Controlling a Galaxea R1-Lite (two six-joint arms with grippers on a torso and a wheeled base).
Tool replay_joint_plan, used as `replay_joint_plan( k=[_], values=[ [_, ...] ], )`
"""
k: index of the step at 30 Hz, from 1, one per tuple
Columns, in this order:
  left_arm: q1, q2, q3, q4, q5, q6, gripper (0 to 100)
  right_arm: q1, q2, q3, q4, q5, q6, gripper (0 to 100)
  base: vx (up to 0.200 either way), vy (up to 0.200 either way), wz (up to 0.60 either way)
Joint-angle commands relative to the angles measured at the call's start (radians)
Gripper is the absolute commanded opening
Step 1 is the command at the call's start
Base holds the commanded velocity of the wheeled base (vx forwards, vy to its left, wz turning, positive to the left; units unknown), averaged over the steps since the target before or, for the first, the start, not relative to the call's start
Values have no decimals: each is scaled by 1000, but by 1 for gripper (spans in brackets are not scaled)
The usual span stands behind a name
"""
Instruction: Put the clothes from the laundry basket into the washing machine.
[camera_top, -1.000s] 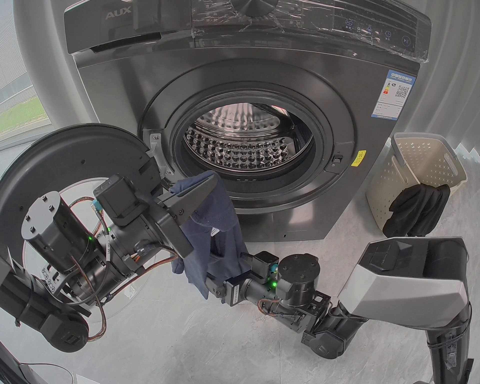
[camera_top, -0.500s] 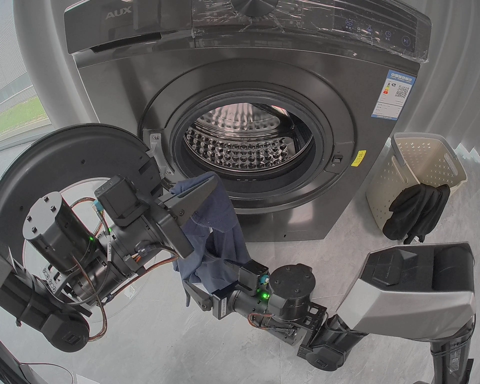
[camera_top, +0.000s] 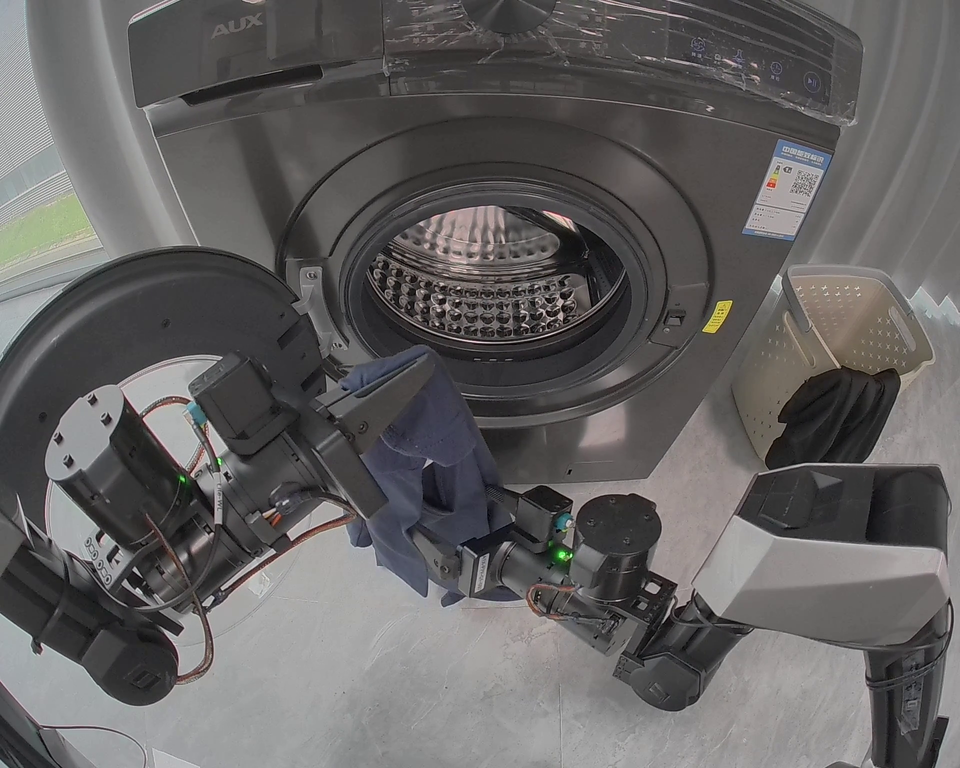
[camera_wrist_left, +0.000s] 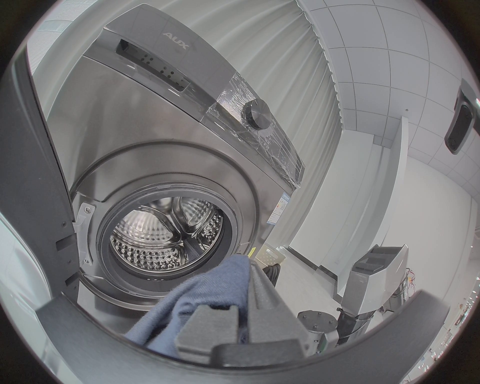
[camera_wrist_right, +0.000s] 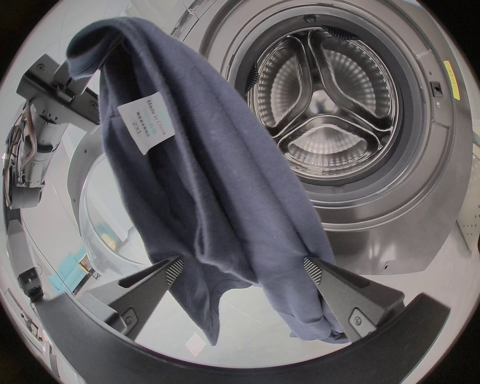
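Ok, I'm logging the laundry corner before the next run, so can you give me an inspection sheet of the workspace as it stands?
Surface: grey stone-look floor.
Job's things: washing machine, door swung open, no clothes seen in the drum; blue garment hanging before the opening; basket beside the machine, black clothes draped over its rim.
Clutter: small pale patch on the floor, cannot tell what.
Hands: left hand shut on the garment's top; right hand open, fingers either side of its lower part.
Cables: wires along the left arm.
Surroundings: curtain, window.
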Motion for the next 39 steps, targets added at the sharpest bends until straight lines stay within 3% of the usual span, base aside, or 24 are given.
replay_joint_plan(
  k=[1, 15, 16, 21, 27, 31, 39],
  values=[
    [0, -1, 0, -2, 0, 0, 0, -14, 1, 0, -11, 1, -5, 100, 0, 0, 0],
    [0, 2, 0, -2, 0, 0, 0, -5, 40, -48, -21, -1, -12, 100, 0, 0, 0],
    [0, 2, 0, 0, 0, 0, 0, -3, 44, -49, -24, -1, -12, 0, 0, 0, 0],
    [15, 1, -1, 0, 0, 0, 0, -3, 34, -32, -31, -1, -34, 0, 0, 0, 0],
    [26, 7, -3, 0, 0, -2, 0, -19, -87, 80, -29, -1, -40, 0, 0, 0, 0],
    [28, 7, -3, 0, 0, 0, 0, -54, -186, 168, -26, 5, -46, 0, 0, 0, 0],
    [28, 5, 3, 0, 0, 0, 0, -131, -268, 245, -21, 21, -58, 0, 0, 0, 0]
  ],
)
